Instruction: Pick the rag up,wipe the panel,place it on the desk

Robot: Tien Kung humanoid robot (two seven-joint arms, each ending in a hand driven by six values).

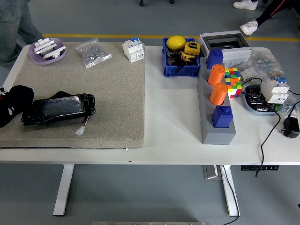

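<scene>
The panel [58,108] lies on the mat [112,93] at the table's left, long axis running left to right. The left hand [14,105] sits at its left end, touching or nearly so; whether its fingers are clenched I cannot tell. No rag is clearly visible, and the right hand is out of view.
</scene>
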